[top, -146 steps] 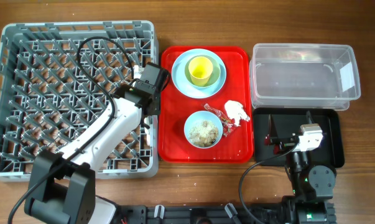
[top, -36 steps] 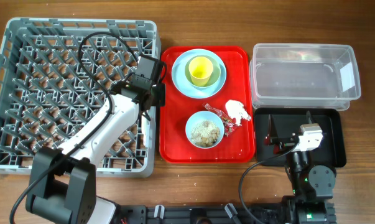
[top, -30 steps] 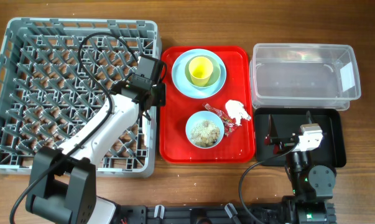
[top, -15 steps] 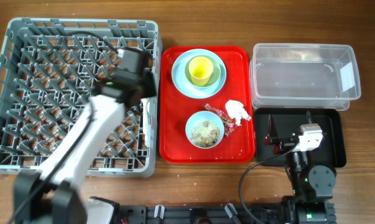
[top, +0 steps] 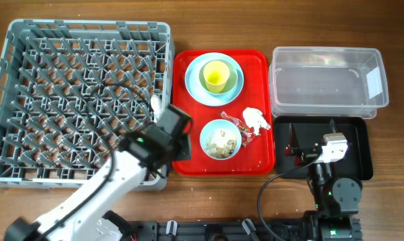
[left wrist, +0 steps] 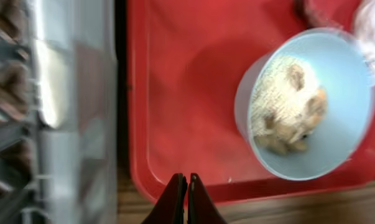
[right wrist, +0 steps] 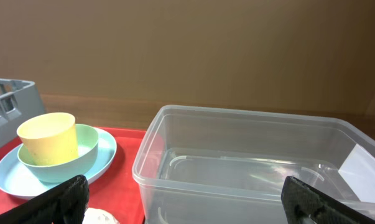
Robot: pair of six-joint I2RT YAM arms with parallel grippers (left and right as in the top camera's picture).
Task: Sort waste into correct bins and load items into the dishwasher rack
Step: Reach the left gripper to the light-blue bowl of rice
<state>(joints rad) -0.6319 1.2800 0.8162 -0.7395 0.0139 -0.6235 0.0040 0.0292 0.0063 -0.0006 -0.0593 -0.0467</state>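
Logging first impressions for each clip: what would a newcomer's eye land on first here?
The big grey dishwasher rack fills the table's left side. Beside it, the bright red tray carries a yellow-green cup nested in a pale green bowl on a light blue plate, plus a light blue bowl of food scraps. The left gripper, shut, is over that tray's front edge beside the bowl.

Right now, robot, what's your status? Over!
Left pincer shut, empty, by red tray edge. Right pincer open, over black tray. Light blue bowl of food scraps on red tray, untouched. Nothing blocking the bowl.
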